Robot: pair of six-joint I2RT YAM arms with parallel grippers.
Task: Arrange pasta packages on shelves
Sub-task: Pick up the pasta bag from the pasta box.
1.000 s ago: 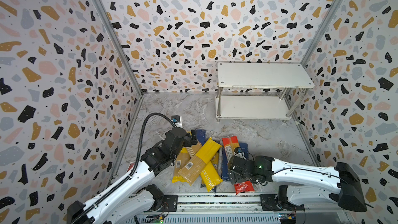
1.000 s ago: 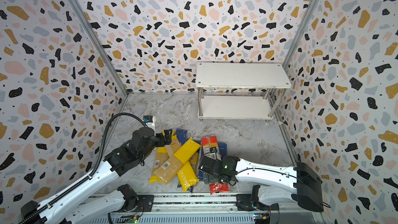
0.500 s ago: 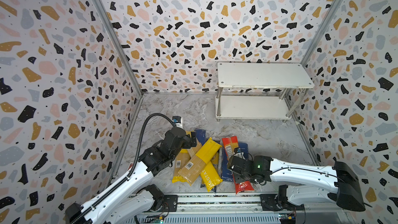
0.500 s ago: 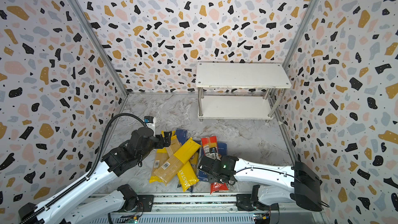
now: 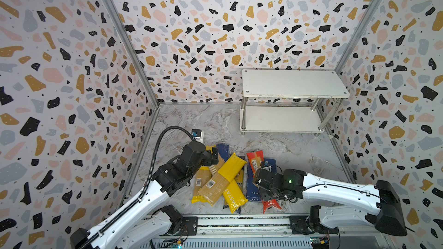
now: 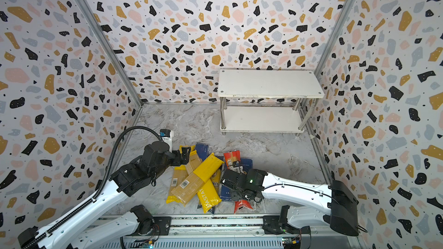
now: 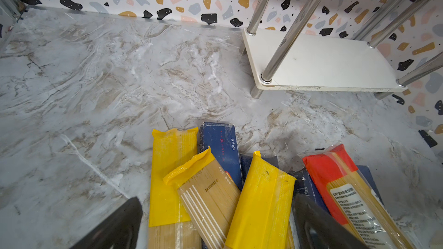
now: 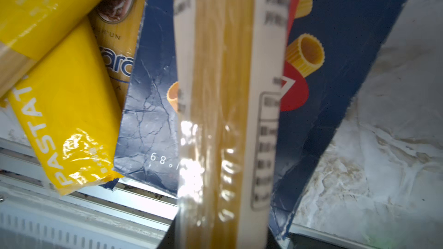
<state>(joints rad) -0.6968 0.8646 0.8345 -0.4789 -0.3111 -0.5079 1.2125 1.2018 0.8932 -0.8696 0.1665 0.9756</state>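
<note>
The right gripper (image 5: 261, 182) is clamped on the long red-and-clear plastic spaghetti bag (image 8: 223, 92) — the wrist view shows the bag running straight out from between the fingers, and in both top views the hand sits near its middle. Directly beneath the hand lies the wide dark blue cardboard rigatoni box (image 8: 335, 44), and just beside it, toward the other arm, the yellow plastic spaghetti bags (image 5: 225, 176) are heaped crosswise. The left gripper (image 7: 217, 200) hovers over their far ends with jaws spread wide, holding nothing.

The step looks like lifting off the first pack. To do it well, raise the hand straight up until the bag is clear of the box under it, so the box is not dragged along. A long soft bag will likely droop at both ends, so keep it level and move slowly. The white two-tier rack on chrome legs (image 5: 293, 85) stands well ahead of the hand across bare grey marbled floor (image 5: 215, 120), both boards empty — bring the bag in lengthwise along a board, clear of the legs.
</note>
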